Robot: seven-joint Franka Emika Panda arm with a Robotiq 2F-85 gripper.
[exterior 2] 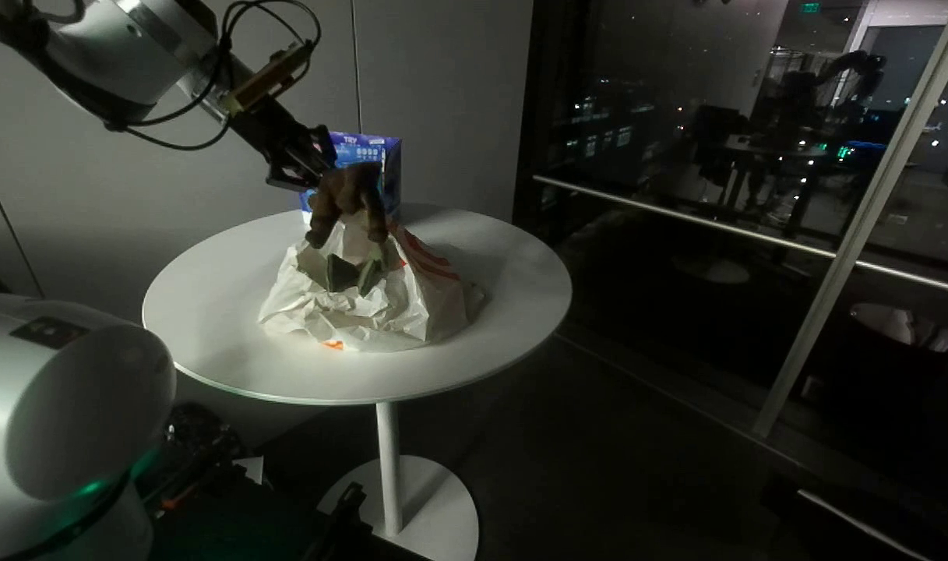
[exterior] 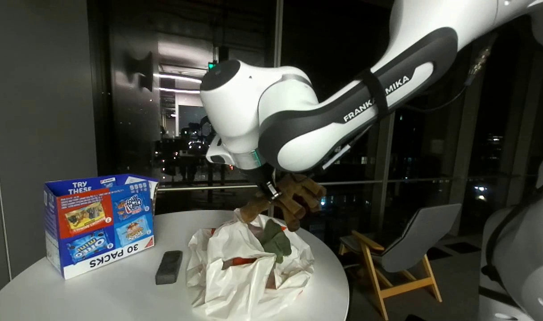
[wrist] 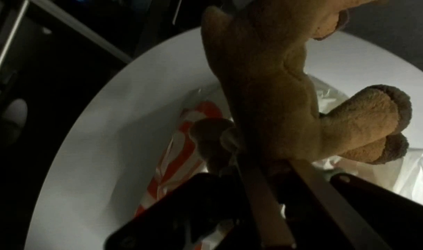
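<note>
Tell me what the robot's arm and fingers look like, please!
The arm is smooth, rounded and mostly white, with a dark grey panel down its side. White letters there show FRANKA and MIKA, with a black strap between them. In an exterior view, black cables loop out from the arm. The wrist view shows dark fingers with long, straight, paler strips.

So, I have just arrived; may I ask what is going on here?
A robot arm holds a brown plush toy in its gripper, above a crumpled white bag on a round table. I cannot tell if they touch. Something green shows at the bag's opening. Also on the table are a blue snack box and a dark block.
</note>
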